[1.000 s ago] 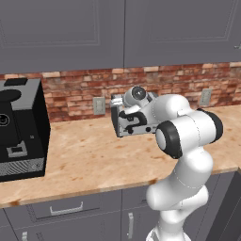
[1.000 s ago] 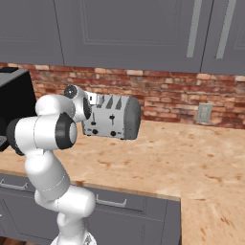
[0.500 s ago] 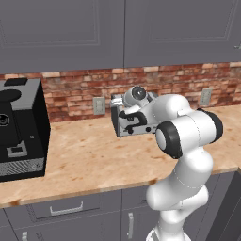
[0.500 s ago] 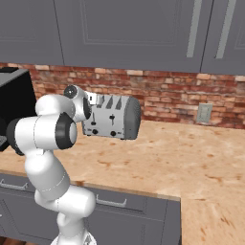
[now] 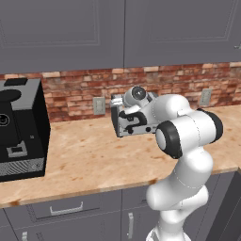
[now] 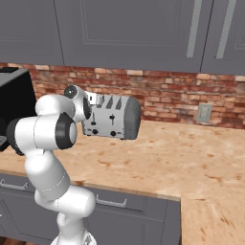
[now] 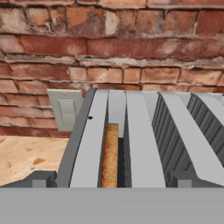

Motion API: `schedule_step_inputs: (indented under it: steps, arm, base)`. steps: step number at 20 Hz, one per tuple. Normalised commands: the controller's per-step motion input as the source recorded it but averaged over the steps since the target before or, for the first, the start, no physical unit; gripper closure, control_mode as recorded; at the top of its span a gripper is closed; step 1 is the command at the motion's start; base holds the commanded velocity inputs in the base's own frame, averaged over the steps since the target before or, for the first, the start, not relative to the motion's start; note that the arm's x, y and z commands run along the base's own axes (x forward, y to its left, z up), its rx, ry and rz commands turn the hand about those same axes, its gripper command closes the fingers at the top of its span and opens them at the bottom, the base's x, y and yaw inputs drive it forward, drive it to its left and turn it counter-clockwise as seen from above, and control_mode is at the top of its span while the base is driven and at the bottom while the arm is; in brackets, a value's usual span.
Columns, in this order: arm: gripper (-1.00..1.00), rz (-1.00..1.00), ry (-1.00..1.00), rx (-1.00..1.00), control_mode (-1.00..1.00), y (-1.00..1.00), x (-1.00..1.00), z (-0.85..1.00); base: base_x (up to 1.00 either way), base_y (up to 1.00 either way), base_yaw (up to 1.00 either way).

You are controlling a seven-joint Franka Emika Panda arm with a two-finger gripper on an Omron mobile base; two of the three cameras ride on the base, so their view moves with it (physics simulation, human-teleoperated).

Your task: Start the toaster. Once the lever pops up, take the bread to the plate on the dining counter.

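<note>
end effector: spread, holding nothing | bread: in toaster slot, between its fingertips

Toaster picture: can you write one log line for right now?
toaster: on counter by brick wall | bread: in slot | claw: open, above toaster, holding nothing

A home kitchen — grey cabinets above the gripper, a brick backsplash just beyond it, a mottled countertop below carrying the toaster and a coffee machine.
</note>
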Motion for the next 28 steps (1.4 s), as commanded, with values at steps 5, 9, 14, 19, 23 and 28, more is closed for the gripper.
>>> schedule_step_inputs:
  steps: [5, 9, 14, 19, 23, 28]
  arm:
    - [-1.0, 0.0, 0.0, 0.0, -1.0, 0.0, 0.0, 0.0]
    - [-1.0, 0.0, 0.0, 0.0, -1.0, 0.0, 0.0, 0.0]
    - [-1.0, 0.0, 0.0, 0.0, -1.0, 0.0, 0.0, 0.0]
    - [-1.0, 0.0, 0.0, 0.0, -1.0, 0.0, 0.0, 0.0]
    - [-1.0, 0.0, 0.0, 0.0, -1.0, 0.0, 0.0, 0.0]
    - [-1.0, 0.0, 0.0, 0.0, -1.0, 0.0, 0.0, 0.0]
  base:
    - [0.0, 0.0, 0.0]
    - [0.0, 0.0, 0.0]
    - [0.0, 0.0, 0.0]
    - [0.0, 0.0, 0.0]
    - [0.0, 0.0, 0.0]
    - [0.0, 0.0, 0.0]
